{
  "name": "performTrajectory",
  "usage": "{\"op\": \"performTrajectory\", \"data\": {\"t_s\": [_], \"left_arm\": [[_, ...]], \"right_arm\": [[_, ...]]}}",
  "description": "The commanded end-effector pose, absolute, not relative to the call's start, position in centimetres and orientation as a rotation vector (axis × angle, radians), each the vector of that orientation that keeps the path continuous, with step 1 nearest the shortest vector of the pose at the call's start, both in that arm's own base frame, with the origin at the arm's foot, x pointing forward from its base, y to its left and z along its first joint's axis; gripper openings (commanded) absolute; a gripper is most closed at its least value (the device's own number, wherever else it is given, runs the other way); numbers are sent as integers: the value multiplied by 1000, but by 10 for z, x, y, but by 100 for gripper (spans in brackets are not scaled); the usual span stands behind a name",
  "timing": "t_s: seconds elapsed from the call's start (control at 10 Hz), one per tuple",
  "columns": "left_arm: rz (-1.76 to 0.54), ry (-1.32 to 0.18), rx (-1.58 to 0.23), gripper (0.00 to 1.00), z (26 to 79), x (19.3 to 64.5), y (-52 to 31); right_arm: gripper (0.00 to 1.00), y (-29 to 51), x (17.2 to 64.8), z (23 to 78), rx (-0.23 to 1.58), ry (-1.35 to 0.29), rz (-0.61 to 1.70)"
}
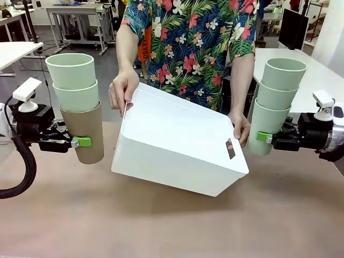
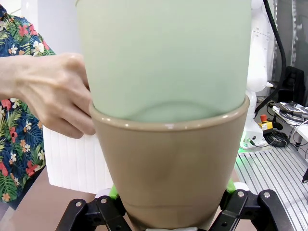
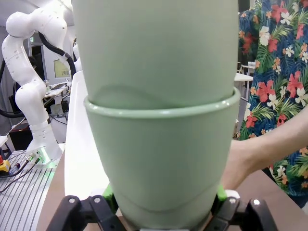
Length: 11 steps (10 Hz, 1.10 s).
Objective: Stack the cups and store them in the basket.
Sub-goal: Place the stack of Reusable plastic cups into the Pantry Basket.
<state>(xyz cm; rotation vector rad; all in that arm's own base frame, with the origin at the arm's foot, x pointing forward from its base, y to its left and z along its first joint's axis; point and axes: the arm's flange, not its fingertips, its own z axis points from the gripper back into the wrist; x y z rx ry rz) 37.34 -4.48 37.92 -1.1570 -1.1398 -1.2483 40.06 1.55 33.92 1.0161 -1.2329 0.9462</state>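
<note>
The left gripper [image 1: 83, 142] pinches the tan cup [image 1: 88, 134], which carries two mint cups [image 1: 72, 75], near the tabletop's [image 1: 161, 226] left edge. The right gripper [image 1: 262, 137] clamps a three-high mint stack [image 1: 275, 97] near its right edge. A person [image 1: 188, 43] holds the basket [image 1: 177, 145] tilted between them. Risk: the nested upper cups may spill or strike its slanted wall.

Left wrist view: the tan cup [image 2: 168, 168] covers most of the left tool [image 2: 172, 192]; the mint cup [image 2: 163, 53] is cut off at 12 o'clock. The basket [image 2: 72, 163], at 8 o'clock, is largely hidden behind the cup and the person's hand [image 2: 53, 91]. Right wrist view: the mint stack [image 3: 159, 144] is cut off at 12 o'clock and masks the right tool [image 3: 163, 195]. Front view: basket interior not discernible.
</note>
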Motion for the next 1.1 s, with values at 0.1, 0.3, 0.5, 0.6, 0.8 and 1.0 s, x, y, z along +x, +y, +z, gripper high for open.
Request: {"op": "performTrajectory", "data": {"t_s": [0.1, 0.3, 0.5, 0.6, 0.8, 1.0], "left_arm": [[-1248, -1148, -1164, 85, 382, 373, -46], [-1248, -1148, -1164, 85, 382, 373, -46], [-1248, -1148, -1164, 85, 382, 373, -46], [-1248, -1148, -1164, 85, 382, 373, -46], [-1248, -1148, -1164, 85, 382, 373, -46], [-1248, -1148, -1164, 85, 382, 373, -46]], "right_arm": [[84, -6, 407, 377, 997, -1181, 967], [84, -13, 418, 408, 1005, -1133, 1001], [84, -3, 438, 446, 988, -1061, 1058], [84, 9, 450, 463, 968, -1016, 1083], [84, 36, 468, 492, 926, -917, 1138], [84, 80, 495, 509, 872, -801, 1203]]}}
